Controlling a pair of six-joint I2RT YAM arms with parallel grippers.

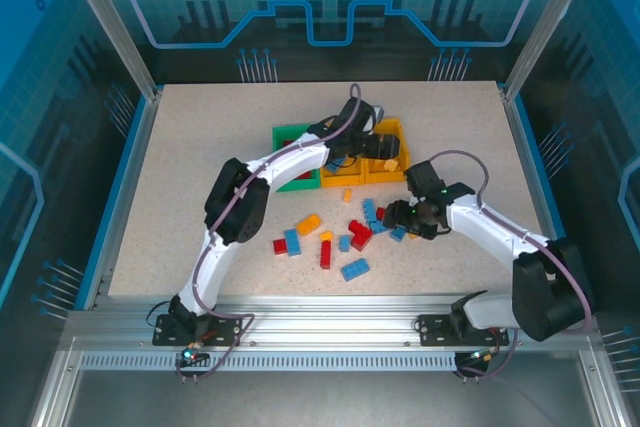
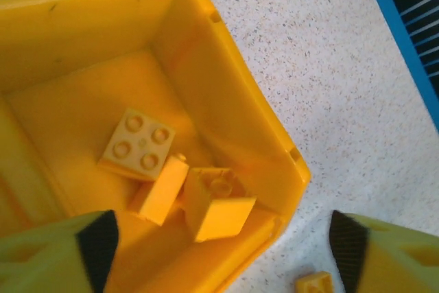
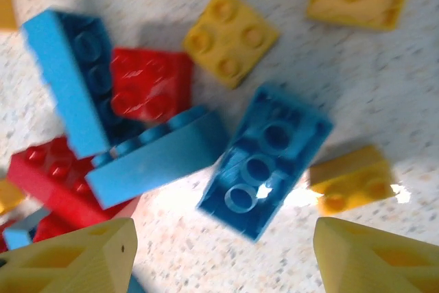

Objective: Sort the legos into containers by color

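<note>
Right claw [image 3: 223, 265] spread over glossy studded legos [image 3: 264, 159]; left claw [image 2: 223, 252] spread above yellow bin [image 2: 226, 80].

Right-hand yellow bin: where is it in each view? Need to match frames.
Top external: the right-hand yellow bin sits just above centre, at the right end of the bin row, under the left gripper.
Left wrist: it takes up the upper left, with three yellow bricks inside.
Right wrist: aimed at the loose brick pile.
Shared landmark: the speckled tabletop.
</note>
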